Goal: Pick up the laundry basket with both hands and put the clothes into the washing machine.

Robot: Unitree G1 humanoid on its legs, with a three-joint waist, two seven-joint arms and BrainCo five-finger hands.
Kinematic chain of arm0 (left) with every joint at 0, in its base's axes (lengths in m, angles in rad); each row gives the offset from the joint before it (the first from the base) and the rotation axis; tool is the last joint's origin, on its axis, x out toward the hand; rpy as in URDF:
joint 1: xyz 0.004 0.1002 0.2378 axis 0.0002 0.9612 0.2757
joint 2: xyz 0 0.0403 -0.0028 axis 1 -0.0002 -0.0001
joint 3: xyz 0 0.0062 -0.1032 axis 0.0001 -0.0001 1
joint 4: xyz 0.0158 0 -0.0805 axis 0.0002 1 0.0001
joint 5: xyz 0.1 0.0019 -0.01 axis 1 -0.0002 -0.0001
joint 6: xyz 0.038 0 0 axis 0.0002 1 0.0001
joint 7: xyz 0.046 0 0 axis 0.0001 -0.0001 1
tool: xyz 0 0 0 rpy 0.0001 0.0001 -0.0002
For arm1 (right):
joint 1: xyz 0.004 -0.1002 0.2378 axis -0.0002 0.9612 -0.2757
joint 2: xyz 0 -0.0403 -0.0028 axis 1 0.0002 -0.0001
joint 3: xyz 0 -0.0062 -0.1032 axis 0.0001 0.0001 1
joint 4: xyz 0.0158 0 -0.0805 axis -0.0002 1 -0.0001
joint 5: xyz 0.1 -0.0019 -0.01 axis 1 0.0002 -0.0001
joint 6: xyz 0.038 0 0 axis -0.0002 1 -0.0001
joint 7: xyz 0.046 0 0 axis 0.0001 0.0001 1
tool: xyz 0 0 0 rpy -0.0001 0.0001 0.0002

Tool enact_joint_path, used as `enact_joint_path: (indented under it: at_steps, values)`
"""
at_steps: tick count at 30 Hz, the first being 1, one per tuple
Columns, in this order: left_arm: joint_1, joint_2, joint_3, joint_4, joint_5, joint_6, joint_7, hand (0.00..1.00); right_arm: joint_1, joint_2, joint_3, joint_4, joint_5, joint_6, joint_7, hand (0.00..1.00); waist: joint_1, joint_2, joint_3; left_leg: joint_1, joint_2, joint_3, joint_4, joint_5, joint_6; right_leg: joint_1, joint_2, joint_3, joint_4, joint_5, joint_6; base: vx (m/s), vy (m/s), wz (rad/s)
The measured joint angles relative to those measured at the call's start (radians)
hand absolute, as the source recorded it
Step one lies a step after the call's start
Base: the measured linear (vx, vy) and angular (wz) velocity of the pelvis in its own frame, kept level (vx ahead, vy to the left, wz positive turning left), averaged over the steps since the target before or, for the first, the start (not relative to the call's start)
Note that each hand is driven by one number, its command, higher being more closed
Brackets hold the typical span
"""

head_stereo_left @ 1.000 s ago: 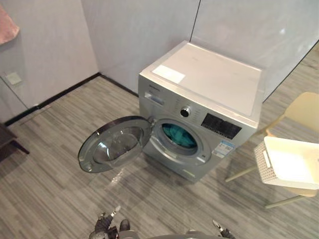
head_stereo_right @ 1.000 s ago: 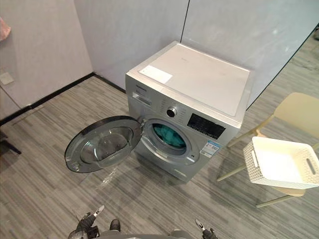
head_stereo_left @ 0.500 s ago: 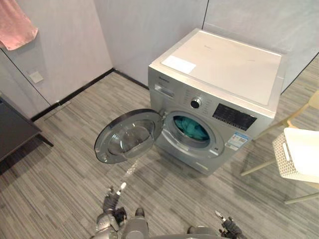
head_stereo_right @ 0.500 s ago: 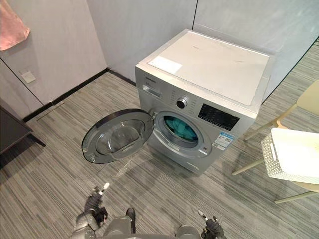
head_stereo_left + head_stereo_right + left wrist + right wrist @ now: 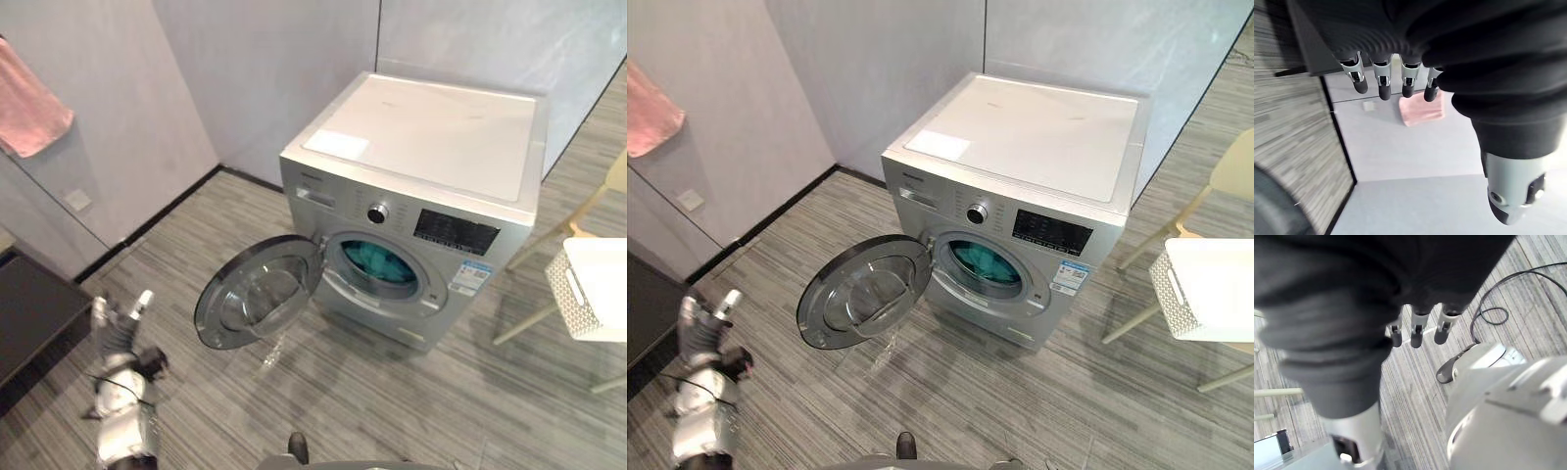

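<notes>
The silver washing machine [image 5: 431, 147] stands in the corner with its round door [image 5: 260, 294] swung wide open to the left. Teal clothes [image 5: 377, 262] lie inside the drum. The white laundry basket [image 5: 593, 289] rests on a chair at the far right, and its visible inside is plain white. My left hand [image 5: 118, 318] is raised at the lower left, well away from the machine; its fingers [image 5: 1382, 83] are straight and hold nothing. My right hand [image 5: 1415, 330] hangs over the floor with relaxed fingers, empty.
A pink towel [image 5: 29, 103] hangs on the left wall above a socket [image 5: 76, 200]. A dark low table [image 5: 34, 318] stands at the left edge beside my left hand. The pale chair [image 5: 617, 176] holds the basket. Grey plank floor [image 5: 392, 392] spreads before the machine.
The head camera has shifted, so the machine and basket sit differently in view. My left hand has swung out to the left and risen from the bottom edge.
</notes>
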Motion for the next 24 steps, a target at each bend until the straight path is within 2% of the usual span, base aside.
enact_joint_path:
  at_steps: [1, 4, 5, 6, 7, 9, 11, 12, 14, 15, 17, 18, 20, 22, 24]
  values:
    - [-0.065, 0.077, -0.001, 0.043, -0.001, -0.009, 0.001, 0.0, -0.027, -0.003, 0.034, -0.01, 0.001, -0.004, 0.012, 0.0, -0.001, -0.015, 0.01, -0.045, 0.004, 0.003, 0.025, -0.004, 0.007, -0.021, 0.002, 0.005, -0.036, 0.034, -0.001, 0.06, 0.034, -0.21]
    - [-0.279, 0.243, -0.018, 0.241, -0.03, -0.006, -0.012, 0.0, -0.073, -0.015, 0.106, -0.045, 0.003, -0.01, 0.034, 0.0, -0.007, -0.054, 0.052, -0.14, 0.034, 0.002, 0.106, -0.022, 0.028, -0.059, 0.019, 0.014, -0.096, 0.125, -0.001, -0.01, 0.02, -0.17]
    - [-0.371, 0.291, -0.045, 0.323, -0.059, -0.007, -0.015, 0.0, -0.087, -0.029, 0.127, -0.06, 0.013, -0.014, 0.037, 0.0, -0.007, -0.059, 0.076, -0.179, 0.052, -0.009, 0.144, -0.039, 0.031, -0.075, 0.036, 0.014, -0.109, 0.164, -0.001, -0.07, 0.037, -0.13]
    - [-0.414, 0.32, -0.065, 0.363, -0.076, -0.006, -0.019, 0.0, -0.096, -0.034, 0.136, -0.063, 0.023, -0.017, 0.036, 0.0, -0.007, -0.064, 0.088, -0.199, 0.059, -0.015, 0.161, -0.045, 0.032, -0.086, 0.043, 0.014, -0.113, 0.179, -0.001, -0.1, 0.054, -0.11]
    - [-0.497, 0.37, -0.101, 0.436, -0.099, -0.004, -0.034, 0.0, -0.111, -0.04, 0.146, -0.073, 0.043, -0.021, 0.036, 0.0, -0.008, -0.077, 0.11, -0.239, 0.072, -0.021, 0.188, -0.052, 0.038, -0.106, 0.054, 0.011, -0.129, 0.215, 0.003, -0.13, 0.062, -0.09]
    - [-0.613, 0.417, -0.148, 0.535, -0.129, -0.001, -0.052, 0.0, -0.118, -0.049, 0.185, -0.1, 0.062, -0.032, 0.033, 0.0, -0.007, -0.095, 0.148, -0.308, 0.092, -0.038, 0.222, -0.059, 0.043, -0.139, 0.074, 0.009, -0.166, 0.285, -0.002, -0.15, 0.074, -0.08]
    - [-0.698, 0.433, -0.177, 0.612, -0.168, 0.006, -0.061, 0.0, -0.126, -0.05, 0.22, -0.133, 0.085, -0.036, 0.032, 0.0, -0.004, -0.101, 0.193, -0.36, 0.119, -0.051, 0.254, -0.065, 0.049, -0.174, 0.092, 0.005, -0.168, 0.336, -0.006, -0.19, 0.1, -0.13]
    - [-0.734, 0.433, -0.191, 0.648, -0.199, 0.022, -0.079, 0.0, -0.125, -0.046, 0.252, -0.143, 0.087, -0.037, 0.032, 0.0, -0.003, -0.11, 0.214, -0.404, 0.145, -0.061, 0.269, -0.071, 0.054, -0.205, 0.115, 0.0, -0.168, 0.369, -0.008, -0.24, 0.107, -0.16]
    - [-0.741, 0.428, -0.209, 0.67, -0.211, 0.037, -0.087, 0.0, -0.121, -0.032, 0.271, -0.143, 0.088, -0.034, 0.03, 0.0, -0.003, -0.128, 0.221, -0.434, 0.166, -0.064, 0.271, -0.069, 0.059, -0.227, 0.124, -0.013, -0.162, 0.363, -0.02, -0.14, 0.058, -0.23]
    - [-0.74, 0.397, -0.211, 0.68, -0.219, 0.049, -0.096, 0.0, -0.116, -0.021, 0.28, -0.151, 0.088, -0.031, 0.03, 0.0, 0.014, -0.137, 0.226, -0.456, 0.197, -0.062, 0.28, -0.065, 0.057, -0.238, 0.123, -0.054, -0.121, 0.345, -0.036, -0.05, 0.048, -0.37]
    - [-0.738, 0.353, -0.213, 0.68, -0.226, 0.062, -0.097, 0.0, -0.112, -0.02, 0.285, -0.162, 0.088, -0.029, 0.03, 0.0, 0.03, -0.142, 0.229, -0.471, 0.223, -0.062, 0.289, -0.062, 0.051, -0.233, 0.121, -0.062, -0.101, 0.347, -0.036, 0.02, 0.052, -0.31]
    - [-0.734, 0.305, -0.213, 0.68, -0.229, 0.073, -0.098, 0.0, -0.11, -0.02, 0.295, -0.183, 0.093, -0.031, 0.027, 0.0, 0.027, -0.167, 0.235, -0.481, 0.236, -0.068, 0.302, -0.05, 0.032, -0.216, 0.124, -0.048, -0.117, 0.351, -0.032, 0.04, 0.026, -0.15]
    - [-0.716, 0.262, -0.184, 0.683, -0.207, 0.041, -0.063, 0.0, -0.104, -0.021, 0.297, -0.212, 0.1, -0.038, 0.017, 0.0, 0.03, -0.171, 0.248, -0.483, 0.252, -0.064, 0.298, -0.038, 0.013, -0.215, 0.139, -0.055, -0.138, 0.351, -0.032, 0.0, -0.031, -0.22]
    - [-0.675, 0.21, -0.184, 0.681, -0.188, 0.033, -0.045, 0.0, -0.102, -0.025, 0.297, -0.213, 0.107, -0.038, 0.009, 0.0, 0.048, -0.163, 0.25, -0.473, 0.263, -0.048, 0.296, -0.033, 0.005, -0.213, 0.147, -0.05, -0.149, 0.35, -0.031, -0.02, -0.034, -0.22]
    - [-0.614, 0.141, -0.218, 0.677, -0.124, 0.026, -0.04, 0.0, -0.104, -0.024, 0.3, -0.199, 0.107, -0.032, 0.007, 0.0, 0.053, -0.152, 0.254, -0.45, 0.256, -0.041, 0.294, -0.031, 0.001, -0.184, 0.144, -0.05, -0.163, 0.336, -0.014, 0.0, -0.009, 0.06]
